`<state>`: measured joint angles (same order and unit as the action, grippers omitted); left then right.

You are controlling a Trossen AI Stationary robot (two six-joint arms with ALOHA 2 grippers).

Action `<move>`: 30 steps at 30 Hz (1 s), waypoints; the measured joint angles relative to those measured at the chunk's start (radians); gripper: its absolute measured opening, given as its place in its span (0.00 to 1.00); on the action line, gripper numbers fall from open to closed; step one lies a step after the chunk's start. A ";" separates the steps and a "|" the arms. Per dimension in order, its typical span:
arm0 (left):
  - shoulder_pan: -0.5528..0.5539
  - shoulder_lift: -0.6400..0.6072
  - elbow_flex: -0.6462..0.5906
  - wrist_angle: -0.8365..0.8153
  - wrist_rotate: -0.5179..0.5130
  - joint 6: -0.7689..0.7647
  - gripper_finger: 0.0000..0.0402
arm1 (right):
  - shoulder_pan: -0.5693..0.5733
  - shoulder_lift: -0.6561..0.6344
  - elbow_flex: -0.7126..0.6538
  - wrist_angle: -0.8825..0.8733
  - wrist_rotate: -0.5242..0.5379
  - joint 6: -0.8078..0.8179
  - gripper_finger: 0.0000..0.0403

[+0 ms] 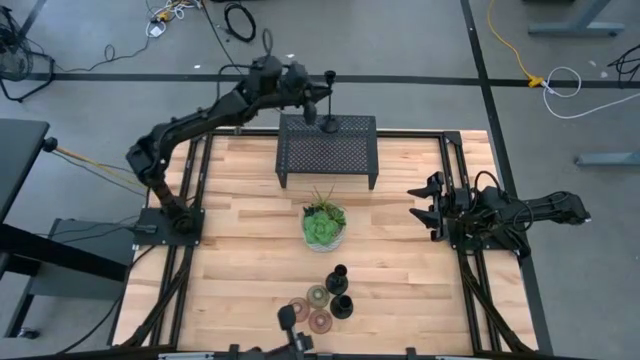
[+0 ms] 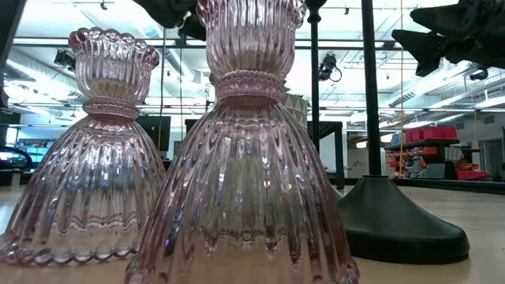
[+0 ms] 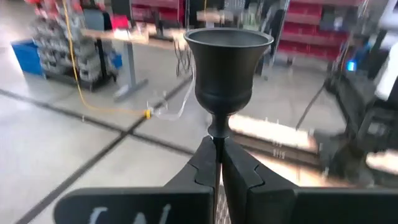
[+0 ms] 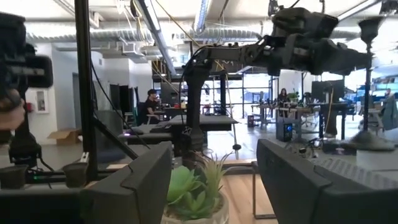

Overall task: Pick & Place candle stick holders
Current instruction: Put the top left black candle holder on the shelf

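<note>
Over the far black mesh metal rack (image 1: 327,147), the left gripper (image 3: 217,163) is pinching a slender black candlestick (image 3: 225,74) upright by its stem, while the right gripper (image 1: 428,208) is waiting spread at the right.

Left tool (image 3: 217,163) pinched tight on the thin stem of a black candlestick (image 3: 227,68), and the piece stands upright, its flared cup rising clear above the dark fingers (image 3: 200,167). Both fingers meet at the stem, just under the cup. Behind it, all blur: grey floor, a yellow cable (image 3: 81,74) trailing across it, red shelving (image 3: 305,37) far back, a blue bin (image 3: 28,56) off to one side.
</note>
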<state>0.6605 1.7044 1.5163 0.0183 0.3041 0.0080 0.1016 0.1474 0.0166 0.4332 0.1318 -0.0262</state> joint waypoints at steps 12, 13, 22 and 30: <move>0.035 0.027 -0.006 -0.047 -0.014 0.056 0.02 | 0.000 0.000 0.000 -0.019 0.000 0.021 0.59; 0.035 0.027 -0.006 -0.047 -0.013 0.056 0.02 | 0.000 0.000 0.000 -0.018 0.000 0.019 0.59; 0.034 0.029 -0.007 -0.029 0.034 0.051 0.02 | 0.000 0.000 0.000 -0.024 0.010 0.019 0.59; 0.032 0.066 -0.008 -0.006 0.038 0.051 0.02 | 0.000 0.000 0.000 -0.023 0.010 0.027 0.59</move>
<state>0.6926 1.7706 1.5085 0.0127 0.3419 0.0590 0.1017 0.1474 0.0166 0.4099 0.1417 0.0006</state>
